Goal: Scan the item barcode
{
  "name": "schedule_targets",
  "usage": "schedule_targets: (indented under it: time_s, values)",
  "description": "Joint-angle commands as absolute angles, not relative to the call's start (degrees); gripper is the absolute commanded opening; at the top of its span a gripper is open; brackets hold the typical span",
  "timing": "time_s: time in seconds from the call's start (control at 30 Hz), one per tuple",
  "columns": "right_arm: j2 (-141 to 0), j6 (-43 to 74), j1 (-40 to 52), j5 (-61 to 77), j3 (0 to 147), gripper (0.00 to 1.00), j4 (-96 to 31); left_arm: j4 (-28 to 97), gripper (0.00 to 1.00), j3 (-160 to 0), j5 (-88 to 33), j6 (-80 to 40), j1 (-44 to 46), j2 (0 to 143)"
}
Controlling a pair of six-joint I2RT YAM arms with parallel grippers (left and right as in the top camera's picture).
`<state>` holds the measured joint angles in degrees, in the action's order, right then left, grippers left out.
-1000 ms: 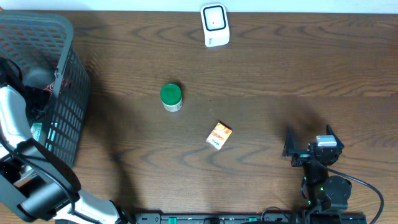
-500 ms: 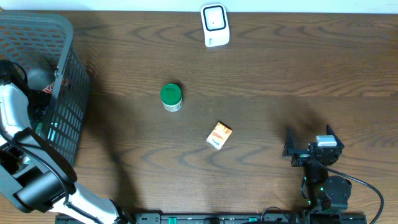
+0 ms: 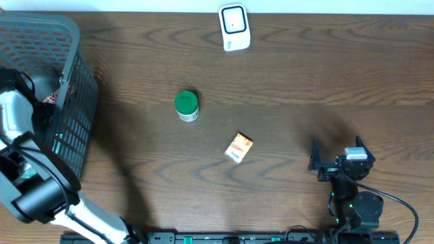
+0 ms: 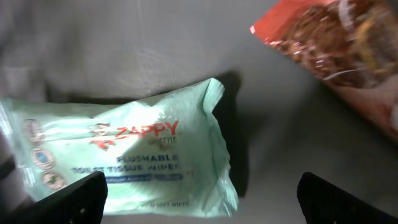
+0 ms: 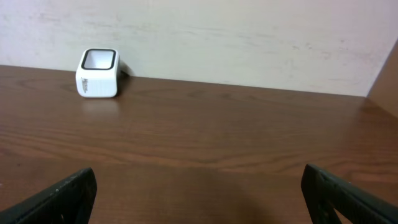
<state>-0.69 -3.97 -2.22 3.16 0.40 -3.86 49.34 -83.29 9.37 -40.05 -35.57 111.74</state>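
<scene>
My left arm (image 3: 15, 115) reaches down into the dark mesh basket (image 3: 76, 108) at the table's left edge. In the left wrist view my left gripper (image 4: 202, 202) hangs open just above a pale green pack of wipes (image 4: 124, 155) lying on the basket floor, its near edge between the fingers. A red snack bag (image 4: 339, 46) lies beyond it to the right. The white scanner (image 3: 234, 27) stands at the table's far edge, also seen as the scanner (image 5: 97, 73) in the right wrist view. My right gripper (image 3: 337, 150) rests open and empty at the front right.
A green-lidded jar (image 3: 186, 106) and a small orange box (image 3: 239, 147) sit on the wooden table (image 3: 305, 74) near the middle. The basket walls surround my left arm. A pale wall (image 5: 249, 37) rises behind the scanner.
My left arm has moved a little lower inside the basket. The right arm and the things on the table have not moved.
</scene>
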Motion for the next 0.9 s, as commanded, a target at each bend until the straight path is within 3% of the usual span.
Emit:
schedule_targets:
  time_s: [0.0, 0.07, 0.17, 0.3, 0.43, 0.63, 0.7, 0.87]
  values:
    - [-0.38, -3.27, -1.78, 3.07, 0.32, 0.99, -4.08, 49.69, 0.98, -83.31, 9.74, -41.25, -35.73, 113.34]
    - [-0.38, -3.27, -1.78, 3.07, 0.32, 0.99, -4.08, 49.69, 0.99, -83.31, 9.8, -41.25, -35.73, 113.69]
    - [-0.38, -3.27, -1.78, 3.07, 0.32, 0.99, -4.08, 50.22, 0.91, -83.31, 10.46, -41.25, -35.73, 114.02]
    - [-0.38, -3.27, -1.78, 3.09, 0.32, 0.99, -4.08, 51.03, 0.88, -82.56, 13.28, -41.25, -35.73, 114.24]
    - [-0.38, -3.27, -1.78, 3.07, 0.32, 0.99, -4.08, 52.12, 0.76, -82.13, 15.16, -41.25, -35.73, 114.63]
    - [-0.38, -3.27, -1.78, 3.07, 0.32, 0.99, -4.08, 54.0, 0.75, -81.95, 15.99, -41.25, -35.73, 115.72]
    - [-0.38, -3.27, -1.78, 3.09, 0.32, 0.99, -4.08, 54.37, 0.8, -81.84, 15.99, -41.25, -35.73, 115.96]
    - [-0.38, -3.27, -1.78, 3.09, 0.32, 0.99, -4.08, 54.63, 0.8, -80.71, 16.21, -41.25, -35.73, 116.11]
